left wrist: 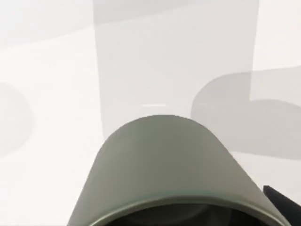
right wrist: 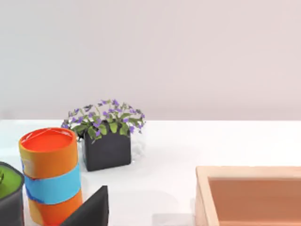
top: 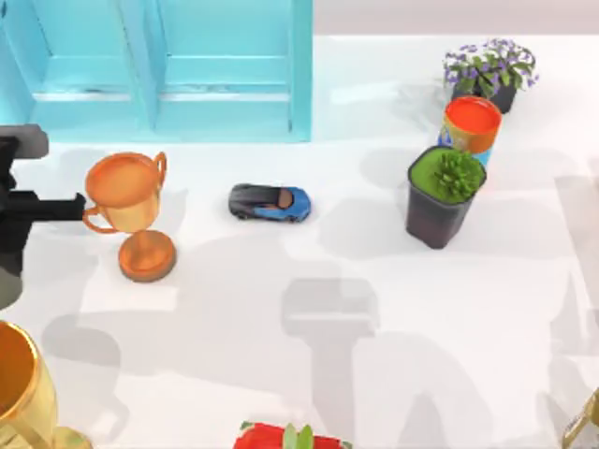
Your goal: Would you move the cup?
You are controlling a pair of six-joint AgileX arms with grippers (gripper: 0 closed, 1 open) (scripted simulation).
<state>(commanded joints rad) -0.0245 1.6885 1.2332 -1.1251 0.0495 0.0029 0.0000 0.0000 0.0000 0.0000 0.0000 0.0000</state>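
The cup (left wrist: pixel 169 169) sat right up against the left wrist camera, its grey-olive wall and dark mouth taking up the near part of that view, with bare white tabletop (left wrist: pixel 56 70) and soft shadows beyond it. A dark sliver at the corner beside the cup may have been a finger, but I could not tell how far the left hand was open or whether it had hold of the cup.

From above, the left arm (top: pixel 28 201) reached in from the left edge of the tabletop (top: pixel 281 281), its dark tip touching or just beside the orange trophy (top: pixel 131 210). Right of the trophy lay a blue and black toy car (top: pixel 270 202), with open white surface between them. A turquoise cabinet (top: pixel 168 65) stood along the far left.

Toward the far right stood a dark square pot with a green plant (top: pixel 445 196), an orange and blue can (top: pixel 472 129) just behind it, and a dark pot of purple flowers (top: pixel 489 70) farther back. The middle and near stretch of the tabletop lay open, crossed by shadows. A gold trophy (top: pixel 19 393) sat at the near left corner and a red thing (top: pixel 285 437) at the near edge.

The right wrist view showed the can (right wrist: pixel 49 174), the flower pot (right wrist: pixel 107 141) and a wooden box (right wrist: pixel 249 195); the right hand's opening could not be told.
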